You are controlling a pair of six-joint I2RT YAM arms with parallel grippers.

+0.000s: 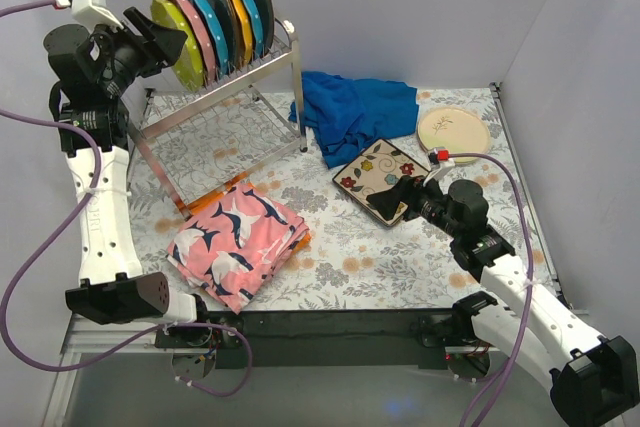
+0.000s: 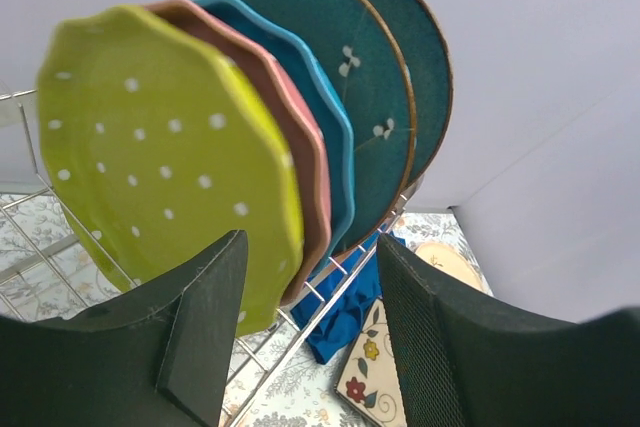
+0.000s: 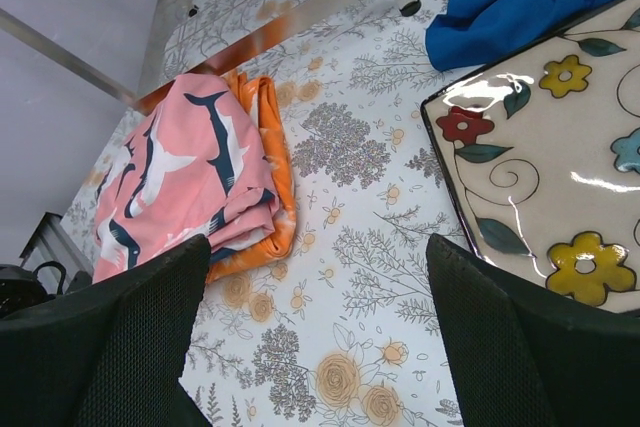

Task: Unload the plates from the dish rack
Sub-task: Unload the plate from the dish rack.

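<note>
Honestly I'm only getting going on this one. Two plates are sitting out on the surface (image 1: 330, 247): the square floral plate (image 1: 380, 172) toward the right edge and the round cream plate (image 1: 453, 132) near the far right corner. The dish rack (image 1: 240, 97) in the far left corner is carrying what I'm counting as seven more, all standing on edge, so I'm guessing most of the job is ahead of me. An orange edge (image 3: 275, 177) is peeking out under the pink cloth (image 1: 240, 237) near the near left corner, and that's another cloth, not a plate. My left jaws are hanging up at the front end of the rack, partway open and right by the yellow-green plate (image 2: 165, 147), the first one in the row. I'm not seeing them clamped on it; there's a clear gap on one side, and I can't tell whether the other side is touching. My right jaws are gaping wide and holding nothing, hovering low over the surface at the near edge of the square floral plate.
</note>
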